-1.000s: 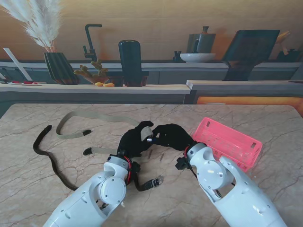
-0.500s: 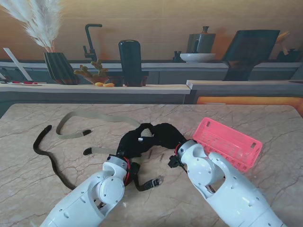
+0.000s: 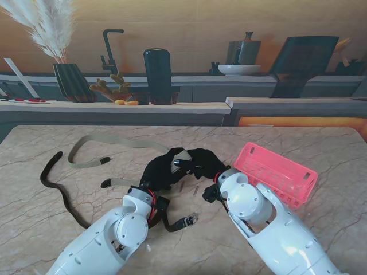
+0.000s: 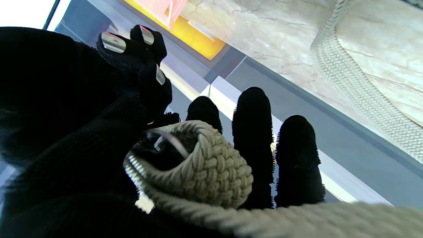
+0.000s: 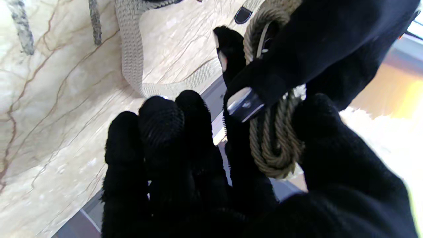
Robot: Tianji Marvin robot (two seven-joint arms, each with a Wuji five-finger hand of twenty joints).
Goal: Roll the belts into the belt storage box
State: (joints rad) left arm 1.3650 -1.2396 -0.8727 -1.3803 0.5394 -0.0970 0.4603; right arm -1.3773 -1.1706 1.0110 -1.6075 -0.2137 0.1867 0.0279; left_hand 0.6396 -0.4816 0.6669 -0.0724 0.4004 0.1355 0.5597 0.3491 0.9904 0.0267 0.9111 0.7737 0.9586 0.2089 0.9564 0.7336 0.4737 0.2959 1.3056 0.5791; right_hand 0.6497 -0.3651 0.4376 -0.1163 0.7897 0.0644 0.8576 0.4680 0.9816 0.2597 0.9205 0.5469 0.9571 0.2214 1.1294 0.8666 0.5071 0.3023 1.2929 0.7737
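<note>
Coil: you have the beige braided belt (image 4: 198, 168) partly rolled, a small coil held off the worktop (image 3: 241, 137) at the centre of the stand view.
Left robot hand (image 3: 162, 170): curled around the coil, pinching it.
Right robot hand (image 3: 200, 162): fingers and thumb closed on the same coil from the right.
Loose tail: runs from the coil toward the upper left of the frame.
Belt storage box (image 3: 275, 173): pink, just right of the coil, so your right robot hand is nearer.
Dark belt (image 3: 54, 186): unrolled, far left.

Both gloved hands cover most of the beige belt's coil (image 3: 181, 156); the dark belt (image 3: 54, 186) disappears behind the left arm (image 3: 114, 235).
</note>
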